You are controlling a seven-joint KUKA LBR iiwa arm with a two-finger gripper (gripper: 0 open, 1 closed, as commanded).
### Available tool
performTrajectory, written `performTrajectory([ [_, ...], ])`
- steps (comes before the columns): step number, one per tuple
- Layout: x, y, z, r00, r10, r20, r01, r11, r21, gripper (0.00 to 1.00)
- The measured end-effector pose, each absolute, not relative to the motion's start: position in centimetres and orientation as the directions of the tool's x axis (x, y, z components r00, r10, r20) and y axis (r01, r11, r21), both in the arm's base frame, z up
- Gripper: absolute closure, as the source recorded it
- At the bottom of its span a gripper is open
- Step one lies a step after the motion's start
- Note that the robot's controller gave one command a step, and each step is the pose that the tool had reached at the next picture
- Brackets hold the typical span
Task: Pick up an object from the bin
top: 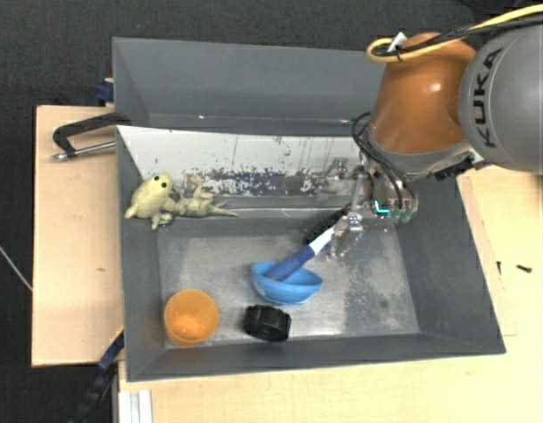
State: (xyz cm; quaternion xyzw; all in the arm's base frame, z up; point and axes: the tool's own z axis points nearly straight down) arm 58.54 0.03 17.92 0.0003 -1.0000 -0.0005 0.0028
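Note:
My gripper (349, 233) hangs low in the middle right of the bin, under the orange wrist cover. Right at its left side is the white upper end of a blue and white stick (302, 256), like a pen or brush. The stick leans up out of a small blue bowl (287, 285) that rests on the bin floor, left of and below the gripper. Whether the stick's tip is gripped or only touches the gripper I cannot make out.
A black round cap (267, 322) lies just in front of the bowl near the front wall. An orange cup (191, 316) stands in the front left corner. A pale yellow plush animal (152, 199) lies against the back left wall.

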Motion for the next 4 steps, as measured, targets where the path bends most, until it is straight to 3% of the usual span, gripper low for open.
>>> performTrajectory([
  [1, 57.9, 0.8, 7.5, -0.992, 0.123, -0.003, 0.123, 0.992, 0.002, 0.0],
  [2, 58.0, 0.8, 7.6, -0.992, 0.122, -0.01, 0.122, 0.992, 0.002, 1.0],
  [3, 58.9, -0.1, 22.6, -0.999, 0.052, -0.014, 0.052, 0.999, 0.001, 1.0],
  [4, 58.1, -3.9, 24.2, -0.992, 0.122, -0.007, 0.122, 0.993, 0.0, 1.0],
])
